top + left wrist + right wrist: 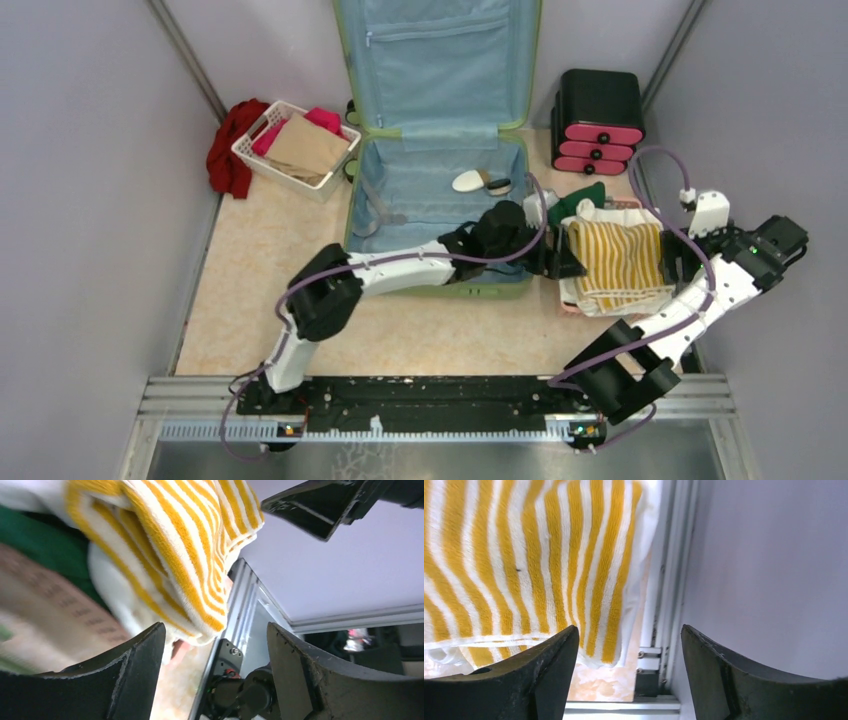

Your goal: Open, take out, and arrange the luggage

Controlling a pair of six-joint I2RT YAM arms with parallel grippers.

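The luggage (430,215) lies open in the middle of the floor, its lid (440,60) standing upright against the back wall and showing light blue lining. A white oval item (467,181) and a small dark item (498,185) rest in its base. Just right of it, a yellow-and-white striped towel (620,262) (170,550) (524,560) lies on top of a pile of clothes. My left gripper (565,255) (215,630) is open at the towel's left edge, nothing between its fingers. My right gripper (680,262) (629,630) is open at the towel's right edge, also holding nothing.
A white basket (262,158) of folded clothes stands at the back left with a red cloth (228,150) beside it. A black-and-pink drawer box (598,120) stands at the back right. A green garment (577,202) lies under the towel pile. The side wall is close to my right gripper.
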